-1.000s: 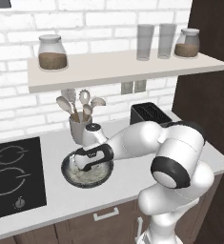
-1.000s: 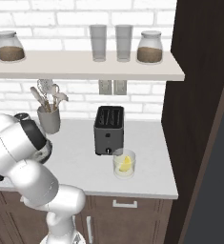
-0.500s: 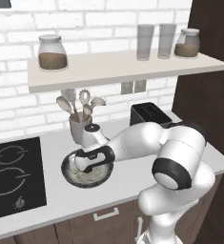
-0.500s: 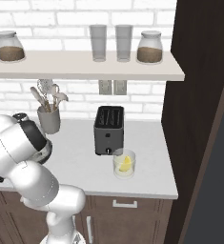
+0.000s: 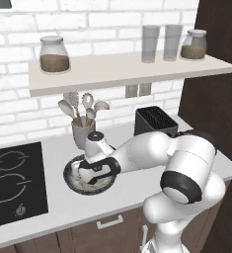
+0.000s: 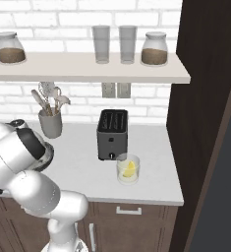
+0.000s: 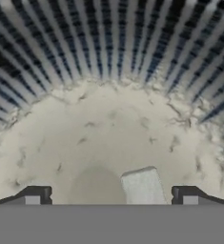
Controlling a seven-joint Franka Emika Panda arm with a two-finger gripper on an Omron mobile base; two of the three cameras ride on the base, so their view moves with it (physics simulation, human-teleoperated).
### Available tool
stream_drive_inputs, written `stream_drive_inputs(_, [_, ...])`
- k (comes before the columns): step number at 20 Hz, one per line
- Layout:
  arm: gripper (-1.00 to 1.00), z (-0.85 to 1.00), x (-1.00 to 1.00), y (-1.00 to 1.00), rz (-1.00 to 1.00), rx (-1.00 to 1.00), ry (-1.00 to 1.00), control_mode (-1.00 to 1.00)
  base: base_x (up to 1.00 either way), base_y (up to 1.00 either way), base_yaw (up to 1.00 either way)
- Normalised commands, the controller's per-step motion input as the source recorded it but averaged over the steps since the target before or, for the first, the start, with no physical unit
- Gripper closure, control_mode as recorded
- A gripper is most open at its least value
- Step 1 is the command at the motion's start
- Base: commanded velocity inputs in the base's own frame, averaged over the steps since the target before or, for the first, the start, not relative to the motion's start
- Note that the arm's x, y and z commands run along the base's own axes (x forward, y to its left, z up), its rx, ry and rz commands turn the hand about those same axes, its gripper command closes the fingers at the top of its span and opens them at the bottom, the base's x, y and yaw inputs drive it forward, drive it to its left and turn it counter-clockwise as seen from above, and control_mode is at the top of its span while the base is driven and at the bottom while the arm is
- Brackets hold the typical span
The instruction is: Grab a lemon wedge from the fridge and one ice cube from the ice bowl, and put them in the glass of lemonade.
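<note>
- Your gripper [image 7: 111, 196] is down inside the ice bowl [image 5: 72, 179], jaws spread wide, holding nothing.
- 1 ice cube [image 7: 143, 186] lies on the bowl floor between the 2 fingertips [image 7: 33, 195], nearer the one on the hand view's right.
- Shift toward that side before you close.
- Glass of lemonade [image 6: 128, 170], lemon wedge [image 6: 130, 169] already in it, stands in front of the toaster [image 6: 112, 134].

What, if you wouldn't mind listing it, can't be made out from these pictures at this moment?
- Left base view: the hand sits over the ice bowl, hiding most of its inside.
- Right base view: the robot's white arm covers nearly all of the bowl.
- Hand view: the pale ice cube is cut off by the bottom band, so whether the fingertips touch it is unclear.
- Right base view: the lemon wedge in the glass of lemonade is too small for detail.
</note>
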Motion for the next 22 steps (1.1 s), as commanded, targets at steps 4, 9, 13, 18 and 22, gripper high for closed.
stream_drive_inputs(4, [-1.0,-0.14,0.0,0.02,0.0,0.0,0.0,-1.0,0.0,0.0,0.0])
stream_drive_inputs(9, [-1.0,-0.1,0.0,0.37,0.01,0.0,0.0,-1.0,0.0,0.0,0.0])
stream_drive_inputs(13, [-1.0,-0.1,0.0,0.3,0.02,0.0,0.0,-1.0,0.0,0.0,0.0])
stream_drive_inputs(18, [-1.0,0.0,0.08,-0.11,0.0,0.0,0.0,-1.0,0.0,0.0,0.0])
stream_drive_inputs(22, [-1.0,0.0,0.09,-0.21,0.0,0.0,0.0,-1.0,0.0,0.0,0.0])
